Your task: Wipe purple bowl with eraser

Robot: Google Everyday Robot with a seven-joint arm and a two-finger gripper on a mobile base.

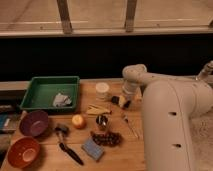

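Two bowls at the near left of the wooden table [120, 159]: purple bowl [34, 123] upright and well apart from the arm, orange-brown bowl [22, 151] just nearer, close to the edge of view. Further left, a dark bluish shape [6, 122], cut off at the edge and not identifiable. Behind the bowls, green tray [50, 82] with a crumpled grey cloth [62, 100] inside, toward the right near corner.

Moving right: black-handled brush [67, 146] lying slantwise, head toward the purple bowl, handle pointing near-right. Round orange fruit [78, 121] just beyond the brush. Blue-grey pad [92, 148] flat near the front edge. Pale yellow strips [98, 109], too blurred to name. Small metal cup [102, 121] just beside a dark bunch of grapes [107, 138]. White tub [102, 90] farther back.

And over to the gripper [125, 102]: down low at the far middle of the table, just right of the white tub, hanging from the bent white arm [165, 120]. Spread or pressed together, cannot tell, with the tip lost in shadow. Small dark block, seemingly the eraser [115, 100], right at the gripper's left side; touching or merely beside, cannot tell. Something yellowish there too, unclear. Thin utensil [131, 125] on the wood, close along the arm's bulk. Right side of the table wholly hidden behind that arm.
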